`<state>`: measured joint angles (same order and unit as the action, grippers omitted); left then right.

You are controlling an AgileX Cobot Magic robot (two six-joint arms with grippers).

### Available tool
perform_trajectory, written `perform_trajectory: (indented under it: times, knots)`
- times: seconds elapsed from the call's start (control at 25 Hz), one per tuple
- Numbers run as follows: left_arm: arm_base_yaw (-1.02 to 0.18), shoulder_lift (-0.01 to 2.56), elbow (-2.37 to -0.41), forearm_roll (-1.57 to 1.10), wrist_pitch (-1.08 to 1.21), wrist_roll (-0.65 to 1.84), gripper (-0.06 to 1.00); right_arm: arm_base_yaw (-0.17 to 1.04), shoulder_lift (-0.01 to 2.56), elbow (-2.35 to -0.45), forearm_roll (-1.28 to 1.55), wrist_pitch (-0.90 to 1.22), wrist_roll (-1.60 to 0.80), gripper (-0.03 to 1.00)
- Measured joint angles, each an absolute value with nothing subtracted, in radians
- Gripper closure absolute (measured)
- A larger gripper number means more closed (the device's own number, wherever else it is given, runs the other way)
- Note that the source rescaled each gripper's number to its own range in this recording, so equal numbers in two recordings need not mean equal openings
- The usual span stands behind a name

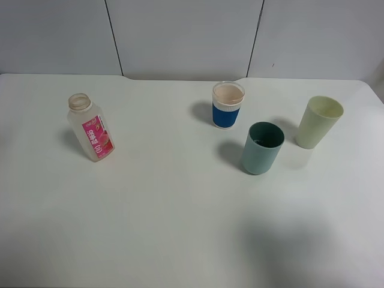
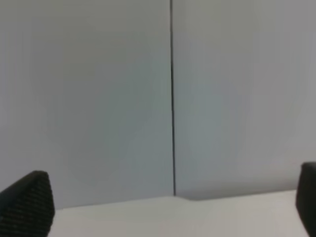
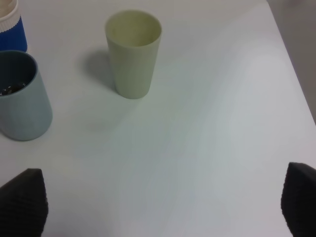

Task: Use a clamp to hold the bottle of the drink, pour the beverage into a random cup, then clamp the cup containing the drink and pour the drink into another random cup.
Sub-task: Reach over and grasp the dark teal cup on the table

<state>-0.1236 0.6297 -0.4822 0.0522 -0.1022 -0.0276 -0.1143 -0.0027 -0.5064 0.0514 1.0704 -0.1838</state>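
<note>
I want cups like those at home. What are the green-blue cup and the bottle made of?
The teal cup looks like smooth, matte plastic: solid even colour, thin rim. The bottle seems cloudy see-through plastic, with a glossy pink label. Looks alone can't make it sure.

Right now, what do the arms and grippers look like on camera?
Only jaw tips show, in the wrist views. The left gripper has two black jaws with a fine dotted texture and rounded ends. The right gripper has the same black textured jaws. No cables, markings or arm links are visible; the high view shows neither arm.
</note>
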Motion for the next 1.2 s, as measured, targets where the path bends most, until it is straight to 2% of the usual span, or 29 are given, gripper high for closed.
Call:
perform_trajectory:
  times: [0.32, 0.68, 1.0, 1.2]
  knots:
    - [-0.124, 0.324, -0.507, 0.067, 0.216, -0.026, -0.06, -0.114, -0.003, -0.506, 0.051, 1.070, -0.184, 0.16]
    - [-0.113, 0.151, -0.556, 0.101, 0.510, -0.033, -0.06, -0.114, -0.003, -0.506, 0.051, 1.070, -0.184, 0.16]
    - [0.065, 0.080, -0.598, 0.100, 0.714, -0.034, -0.06, -0.114, -0.003, -0.506, 0.051, 1.070, -0.184, 0.16]
    - [0.129, -0.003, -0.599, 0.099, 0.796, -0.034, -0.06, -0.114, -0.003, -0.506, 0.051, 1.070, -0.184, 0.16]
